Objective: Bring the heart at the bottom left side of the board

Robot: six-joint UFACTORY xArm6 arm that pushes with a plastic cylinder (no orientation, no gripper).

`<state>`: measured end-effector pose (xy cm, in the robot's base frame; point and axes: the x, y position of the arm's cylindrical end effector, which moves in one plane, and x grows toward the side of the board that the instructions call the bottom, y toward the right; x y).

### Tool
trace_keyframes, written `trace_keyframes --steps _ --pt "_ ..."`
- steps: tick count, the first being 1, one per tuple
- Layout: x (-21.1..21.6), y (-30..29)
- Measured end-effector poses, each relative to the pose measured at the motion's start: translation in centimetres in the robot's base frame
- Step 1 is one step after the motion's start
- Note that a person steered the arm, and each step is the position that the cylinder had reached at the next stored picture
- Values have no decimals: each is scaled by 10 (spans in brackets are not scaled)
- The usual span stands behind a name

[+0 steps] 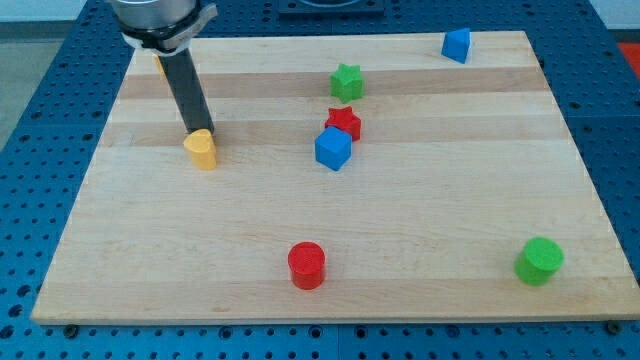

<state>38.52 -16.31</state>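
1. Toward the board's left edge, in its upper half, sits the yellow heart (201, 149), a smooth, rounded plastic block on the pale, striped wooden board (420, 230).
2. The dark, matte rod carries no pincer; my tip (199, 131) stands at the heart's upper edge, touching or just beside it.
3. Behind the rod, near the top left corner, a sliver of another yellow block (160, 68) shows; its shape cannot be told.
4. Near the board's middle, the red star (343, 122) touches the blue cube (333, 148); the green star (346, 81) lies just above.
5. A blue block (456, 45), angular, sits at the top edge toward the right corner.
6. Along the bottom edge stand the red cylinder (307, 265) and, near the right corner, the green cylinder (539, 260).
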Motion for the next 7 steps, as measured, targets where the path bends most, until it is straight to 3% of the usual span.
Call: trace_keyframes --steps 2,4,7 --pt "1 63" --pt "38 58" --pt "26 47"
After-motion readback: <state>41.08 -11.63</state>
